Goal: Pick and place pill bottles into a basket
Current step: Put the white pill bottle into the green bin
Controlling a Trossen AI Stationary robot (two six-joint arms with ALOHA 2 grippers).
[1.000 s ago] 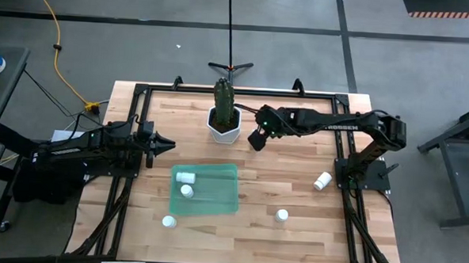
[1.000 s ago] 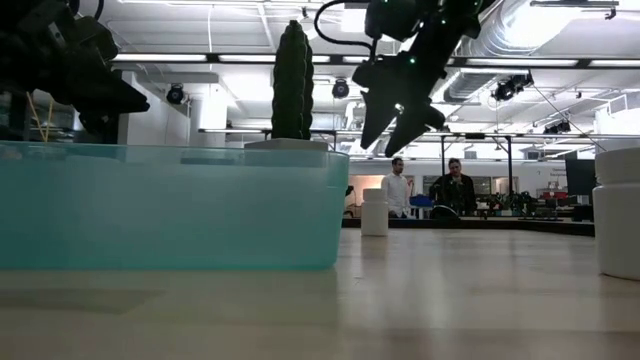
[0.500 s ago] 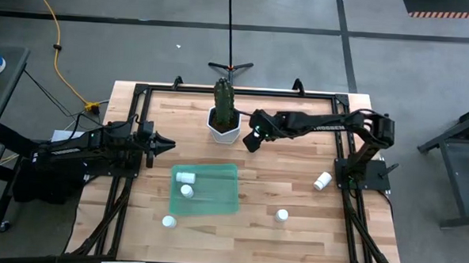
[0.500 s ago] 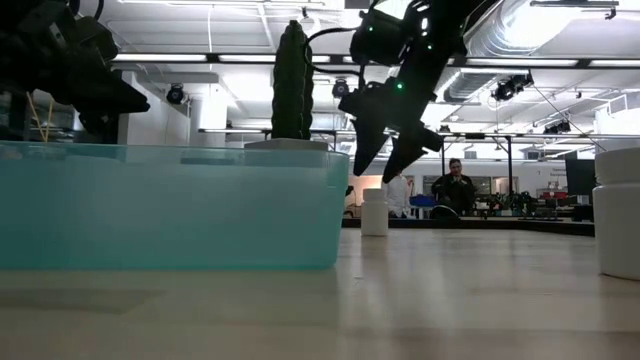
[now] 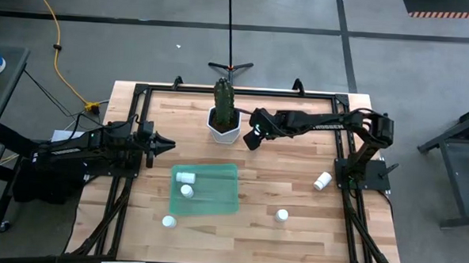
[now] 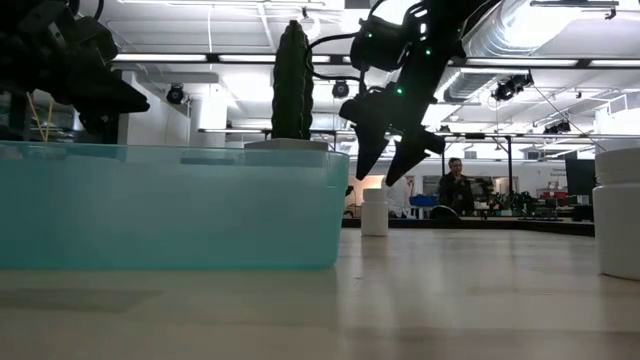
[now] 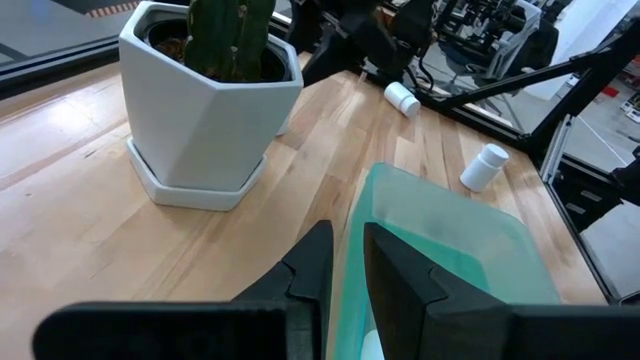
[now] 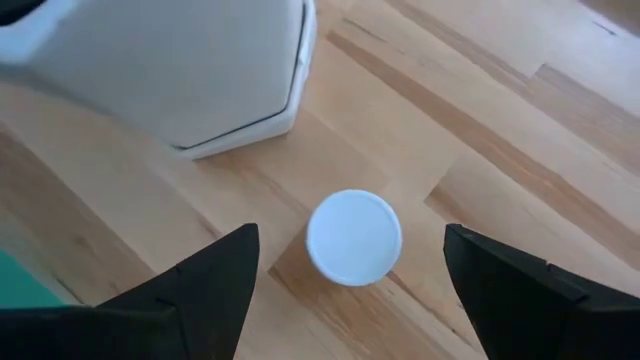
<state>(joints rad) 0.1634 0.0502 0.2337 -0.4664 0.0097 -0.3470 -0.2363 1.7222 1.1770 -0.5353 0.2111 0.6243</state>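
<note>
White hexagonal plant pot (image 5: 223,125) with a tall green cactus (image 6: 292,82) near the wooden table's (image 5: 295,190) far edge, yellow cable (image 5: 57,56) on the grey floor, a person (image 6: 455,189) in the room behind.

Even, bright overhead light falls from ceiling strips, with soft shadows on the table (image 5: 296,182). In the low view the near basket (image 6: 170,205) is blurred and the arms are backlit silhouettes
</note>
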